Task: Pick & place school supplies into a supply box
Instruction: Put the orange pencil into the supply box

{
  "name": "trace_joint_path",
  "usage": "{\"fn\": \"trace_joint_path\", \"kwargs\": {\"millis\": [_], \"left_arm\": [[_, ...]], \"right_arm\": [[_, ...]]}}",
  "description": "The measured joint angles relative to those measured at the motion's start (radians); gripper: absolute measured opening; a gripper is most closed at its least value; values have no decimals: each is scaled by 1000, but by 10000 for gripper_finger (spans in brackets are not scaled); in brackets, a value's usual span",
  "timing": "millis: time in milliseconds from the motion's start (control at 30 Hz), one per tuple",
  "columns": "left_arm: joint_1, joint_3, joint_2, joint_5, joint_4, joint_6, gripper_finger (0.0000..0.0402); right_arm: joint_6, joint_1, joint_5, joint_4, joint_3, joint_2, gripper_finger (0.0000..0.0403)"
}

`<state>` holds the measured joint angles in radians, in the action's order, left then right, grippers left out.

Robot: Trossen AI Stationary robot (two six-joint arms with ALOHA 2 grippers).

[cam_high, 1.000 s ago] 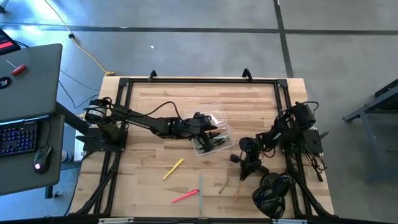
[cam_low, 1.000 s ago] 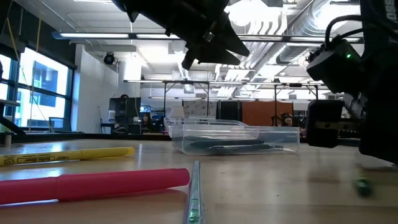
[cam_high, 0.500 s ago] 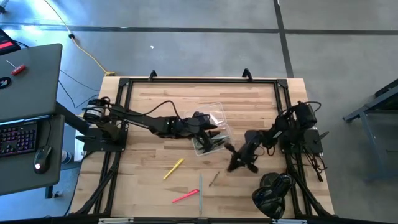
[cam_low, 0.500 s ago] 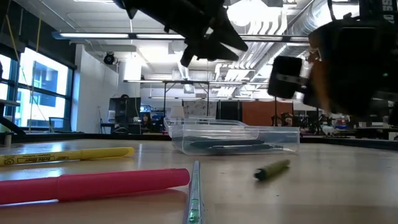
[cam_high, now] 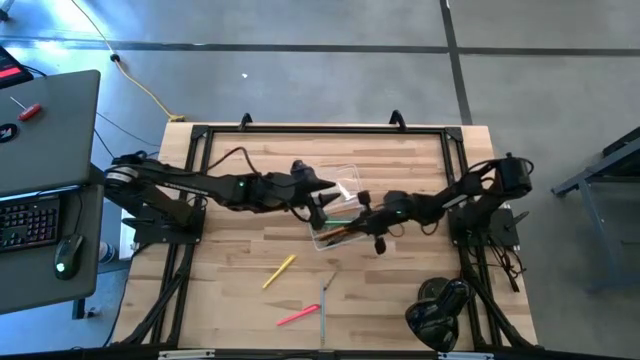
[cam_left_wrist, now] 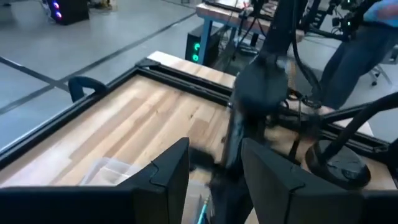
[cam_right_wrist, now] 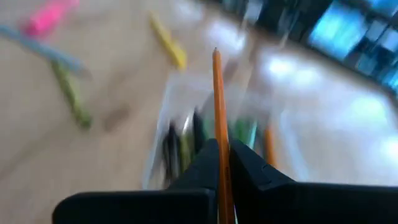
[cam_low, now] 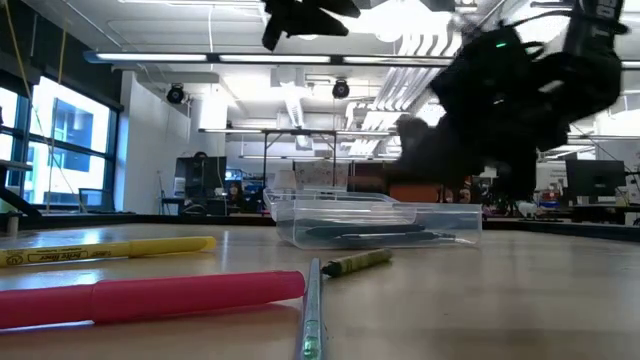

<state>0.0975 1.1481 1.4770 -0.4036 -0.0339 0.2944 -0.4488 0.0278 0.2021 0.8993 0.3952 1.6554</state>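
Observation:
The clear supply box sits mid-table and holds several pens. My right gripper hovers at the box's right side, shut on an orange pencil. My left gripper stands open above the box's far left side, holding nothing; its fingers frame the right arm. On the table's near part lie a yellow pen, a pink pen, a light blue pen and an olive-green pen. My right gripper pinches the orange pencil's shaft between its two fingers. The pencil runs along the fingers and sticks out well ahead of them, its free end over the box. It is lifted clear of the table, slanting slightly down from the right.
A bulky black object sits at the near right corner. A dark frame rims the table. Bare wood lies left of the box and along the far side. A desk with a keyboard stands beyond the left edge.
My right gripper has risen from the near right of the table and swung left toward the box, tipping closer to level, carrying the orange pencil up off the wood. The olive-green pen has rolled leftward toward the light blue pen. My left gripper has risen above the box, staying open.

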Motion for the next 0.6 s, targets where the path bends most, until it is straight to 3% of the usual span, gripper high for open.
{"fn": "trace_joint_path", "kwargs": {"millis": [100, 200, 367, 600], "left_arm": [[1, 0, -1, -4, 8, 0, 177], [1, 0, -1, 19, 25, 1, 177], [1, -1, -1, 37, 73, 50, 177], [1, -1, -1, 56, 119, 54, 177]], "right_arm": [[-3, -2, -75, -281, 97, 1, 2], [1, -9, -124, -451, 183, 1, 6], [3, -9, -122, -546, 262, 1, 24], [45, -9, -125, -616, 271, 1, 42]]}}
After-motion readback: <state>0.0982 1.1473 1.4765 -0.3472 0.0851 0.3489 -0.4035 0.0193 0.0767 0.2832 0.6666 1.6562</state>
